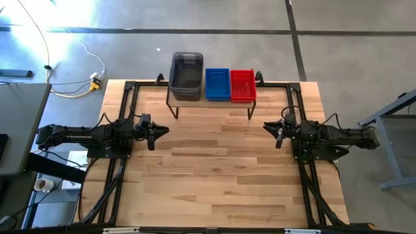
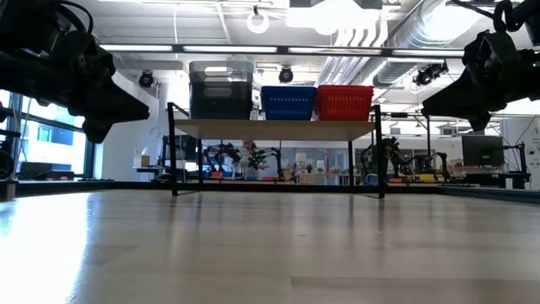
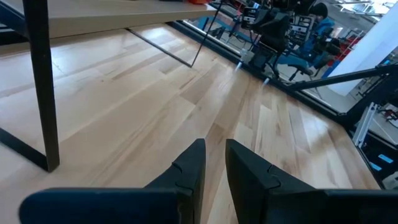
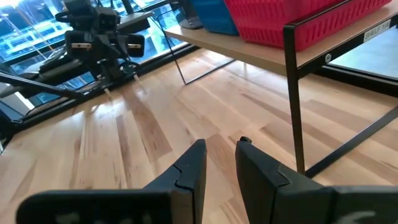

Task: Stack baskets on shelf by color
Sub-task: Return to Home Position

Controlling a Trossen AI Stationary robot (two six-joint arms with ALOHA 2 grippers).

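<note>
The wooden table (image 1: 214, 169) is seen bare in front of the shelf (image 1: 214, 101), which stands at its far edge. On the shelf three stacks are placed side by side: the grey baskets (image 1: 186, 75) at the left end, the blue baskets (image 1: 217, 83) in the middle, touching the red baskets (image 1: 242, 84) at the right end. How many baskets are nested in each stack cannot be counted.

The baskets are judged to be light and thin-walled. The mesh plastic will probably bend a little when it is squeezed, and nested ones may stick together. A hold is best taken on the top rim of one wall, where the plastic is stiffest.

The left gripper (image 1: 162, 130) is held in front of the shelf, close to its left leg. The right gripper (image 1: 268, 127) is held the same way on the right side. On each, only a narrow gap is left between the fingers, and nothing is held.
</note>
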